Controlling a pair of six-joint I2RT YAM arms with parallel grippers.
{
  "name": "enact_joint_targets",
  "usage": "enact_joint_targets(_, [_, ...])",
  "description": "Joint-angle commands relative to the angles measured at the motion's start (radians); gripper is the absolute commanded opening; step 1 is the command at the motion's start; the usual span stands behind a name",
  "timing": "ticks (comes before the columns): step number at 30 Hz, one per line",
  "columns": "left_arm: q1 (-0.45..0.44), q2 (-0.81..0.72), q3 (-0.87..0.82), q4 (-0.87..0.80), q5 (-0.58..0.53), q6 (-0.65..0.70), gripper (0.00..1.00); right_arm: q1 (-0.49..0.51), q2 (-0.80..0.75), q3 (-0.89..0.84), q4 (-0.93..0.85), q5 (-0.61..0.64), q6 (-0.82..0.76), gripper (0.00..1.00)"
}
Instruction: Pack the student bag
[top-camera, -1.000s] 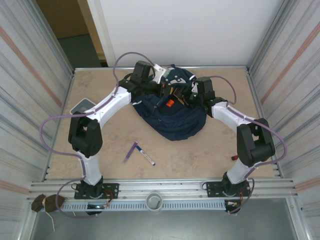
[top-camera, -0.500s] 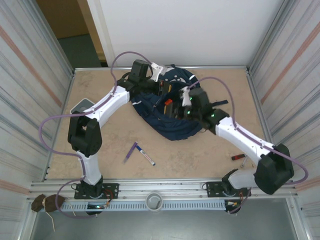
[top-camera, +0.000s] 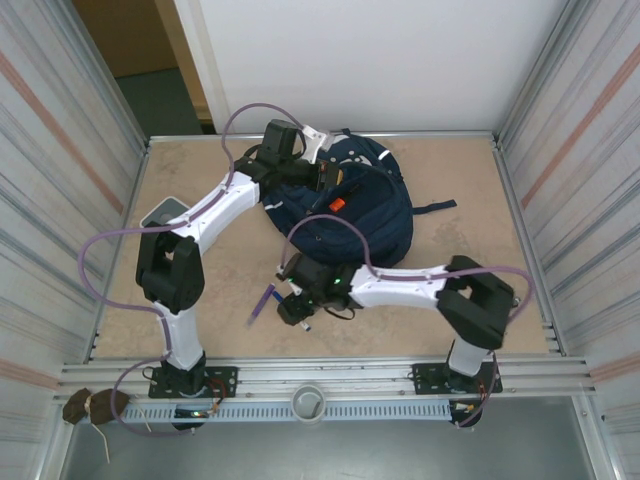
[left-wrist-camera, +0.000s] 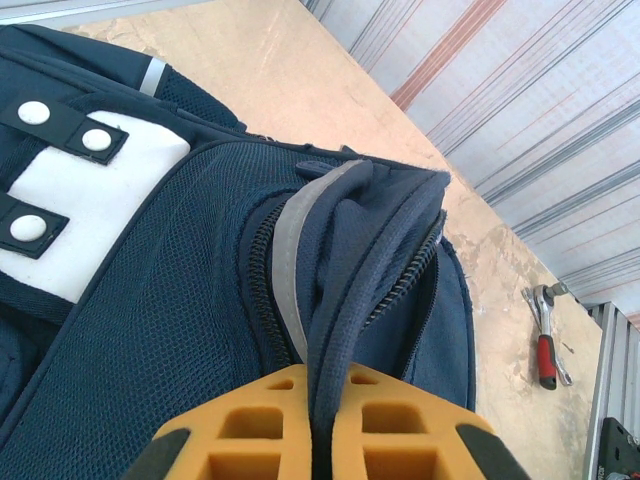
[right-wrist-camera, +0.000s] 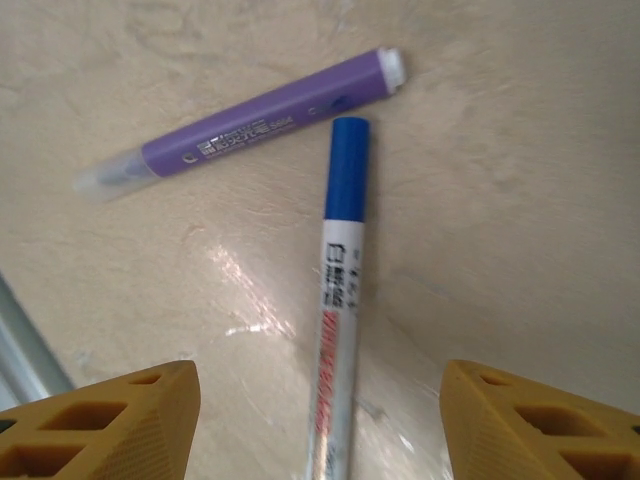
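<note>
Student bag (top-camera: 352, 208), far counter (top-camera: 450, 300): left claw (left-wrist-camera: 318, 430) pinching its zipper rim; right claw (right-wrist-camera: 320, 412) open over purple marker (right-wrist-camera: 250, 125), blue marker (right-wrist-camera: 340, 300).

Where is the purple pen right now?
In the top view, the purple marker lies on the table on the near side of the student bag, beside the blue-capped marker, right by the right claw.

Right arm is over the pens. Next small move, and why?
Probably lower the right gripper straight down and close on the blue-capped marker: it lies lengthwise between the open jaws, with the purple marker beyond its cap. The left gripper is pinching the student bag at its zipper edge.
</note>
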Motion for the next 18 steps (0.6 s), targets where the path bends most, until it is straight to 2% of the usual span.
enact_joint_targets(1, [0.015,-0.025,0.039,0.083,0.025,0.021,0.0,0.034,0.078,0.072,-0.042,0.074,-0.041,0.61])
enact_joint_targets(5, [0.015,-0.022,0.045,0.071,0.043,0.027,0.0,0.044,0.161,0.11,-0.067,0.109,-0.032,0.5])
enact_joint_targets(10, [0.015,-0.023,0.045,0.068,0.054,0.03,0.0,0.048,0.194,0.13,-0.109,0.173,-0.03,0.37])
enact_joint_targets(14, [0.015,-0.026,0.045,0.066,0.044,0.024,0.01,0.048,0.175,0.11,-0.147,0.225,-0.026,0.21])
enact_joint_targets(18, [0.015,-0.029,0.04,0.067,0.044,0.023,0.02,0.027,0.1,0.041,-0.188,0.257,-0.006,0.12])
